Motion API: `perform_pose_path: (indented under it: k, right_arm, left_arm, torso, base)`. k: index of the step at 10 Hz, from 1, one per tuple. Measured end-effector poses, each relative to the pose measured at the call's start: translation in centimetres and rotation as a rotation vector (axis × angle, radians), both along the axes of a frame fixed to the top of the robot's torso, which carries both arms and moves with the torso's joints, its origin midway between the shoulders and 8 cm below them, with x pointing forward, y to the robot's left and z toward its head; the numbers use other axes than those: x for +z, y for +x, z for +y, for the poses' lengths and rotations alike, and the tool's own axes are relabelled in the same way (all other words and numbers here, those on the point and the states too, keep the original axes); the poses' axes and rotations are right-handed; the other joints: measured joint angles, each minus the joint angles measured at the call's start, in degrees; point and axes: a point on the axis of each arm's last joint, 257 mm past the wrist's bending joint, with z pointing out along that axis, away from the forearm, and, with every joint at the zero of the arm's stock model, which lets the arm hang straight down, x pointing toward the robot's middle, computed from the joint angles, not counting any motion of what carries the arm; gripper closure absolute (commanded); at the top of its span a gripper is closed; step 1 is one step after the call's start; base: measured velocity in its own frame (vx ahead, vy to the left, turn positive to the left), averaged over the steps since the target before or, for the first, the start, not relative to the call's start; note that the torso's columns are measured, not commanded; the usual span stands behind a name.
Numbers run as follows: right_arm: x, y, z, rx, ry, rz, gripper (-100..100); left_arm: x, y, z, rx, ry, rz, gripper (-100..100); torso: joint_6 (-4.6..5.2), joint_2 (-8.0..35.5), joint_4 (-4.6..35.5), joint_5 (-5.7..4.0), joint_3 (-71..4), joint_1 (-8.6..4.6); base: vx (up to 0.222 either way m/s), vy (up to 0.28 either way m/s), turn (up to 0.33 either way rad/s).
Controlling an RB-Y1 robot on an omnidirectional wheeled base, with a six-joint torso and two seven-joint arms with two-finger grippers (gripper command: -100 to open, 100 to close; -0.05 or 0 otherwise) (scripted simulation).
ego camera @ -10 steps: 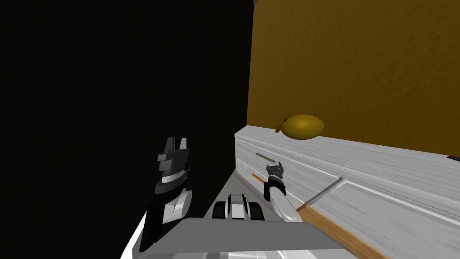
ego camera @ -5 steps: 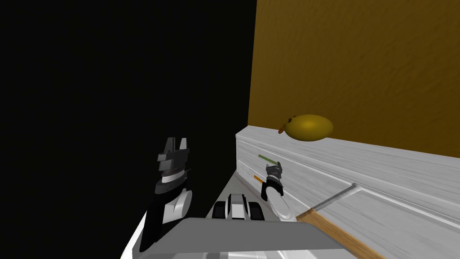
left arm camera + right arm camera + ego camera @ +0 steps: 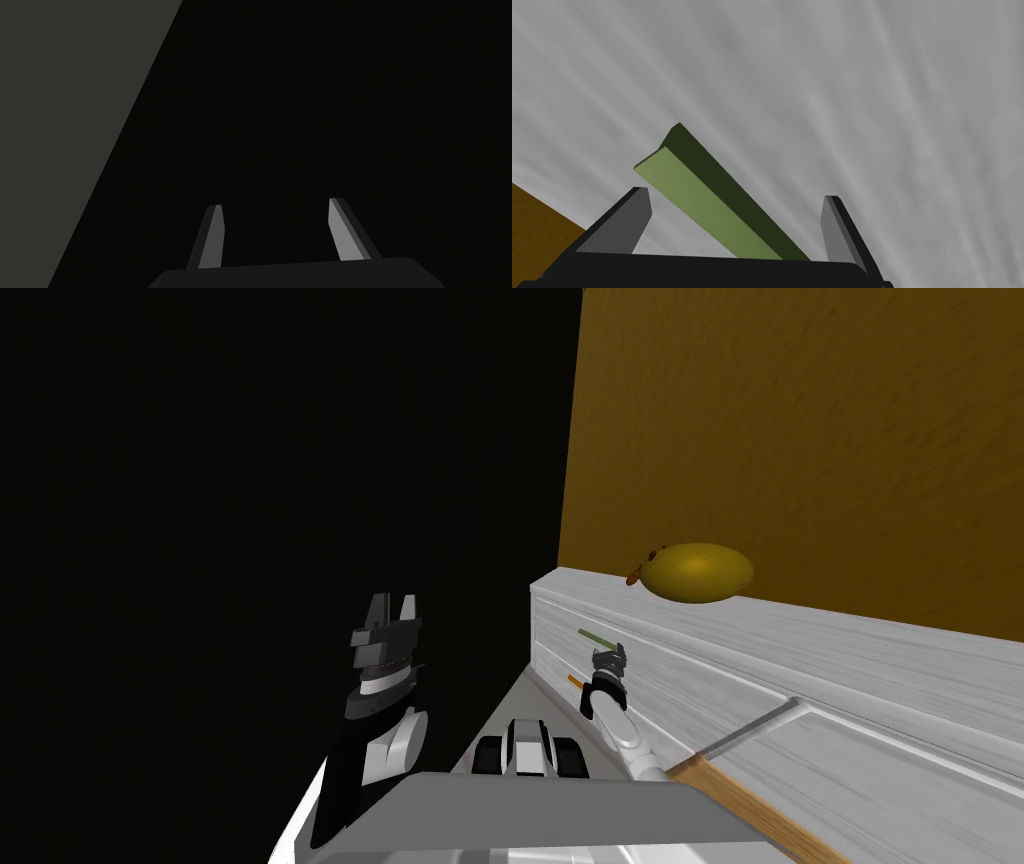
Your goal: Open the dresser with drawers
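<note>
The right gripper (image 3: 734,194) is spread wide around the green handle (image 3: 712,212) on the white dresser (image 3: 850,658) — not squeezing it; the left gripper (image 3: 272,202) is spread wide too.

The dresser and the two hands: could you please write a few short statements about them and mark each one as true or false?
1. The green handle lies between the open fingers of the right hand. True.
2. Those fingers are pressed shut on the handle. False: they stand apart, one on each side, and neither touches it.
3. A yellow-brown oval object rests on top of the dresser. True.
4. The left hand holds the orange handle. False: it is open and holds nothing, off to the side of the dresser, in front of a black area.
</note>
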Motion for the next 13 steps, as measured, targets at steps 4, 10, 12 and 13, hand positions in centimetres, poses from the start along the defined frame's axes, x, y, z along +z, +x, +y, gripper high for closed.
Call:
perform_pose_path:
  k: [4, 10, 12, 13]
  right_arm:
    - [-0.3, 1.4, -1.6, -0.033, 0.002, 0.003, -100]
    - [0.4, 4.0, -5.6, -0.116, -0.007, 0.000, -100]
    - [0.9, 4.5, -7.3, -0.157, -0.013, 0.001, -100]
    - [0.9, 4.5, -7.4, -0.159, -0.013, 0.001, 100]
  left_arm:
    - [0.0, 0.0, 0.0, 0.000, 0.000, 0.000, 0]
    - [0.0, 0.0, 0.0, 0.000, 0.000, 0.000, 0]
    - [0.0, 0.0, 0.0, 0.000, 0.000, 0.000, 0]
    - [0.0, 0.0, 0.0, 0.000, 0.000, 0.000, 0]
  torso:
    - [-0.01, 0.10, 0.03, 0.00, 0.06, 0.00]
    - [-0.05, 0.05, 0.02, -0.01, 0.02, -0.01]
    - [0.00, 0.06, 0.09, 0.05, 0.05, -0.06]
    - [0.00, -0.06, 0.01, 0.01, -0.03, -0.05]
  base:
    - [-0.064, -0.006, 0.096]
    - [-0.082, -0.005, 0.131]
    - [-0.056, 0.004, 0.046]
    - [0.059, -0.009, -0.190]
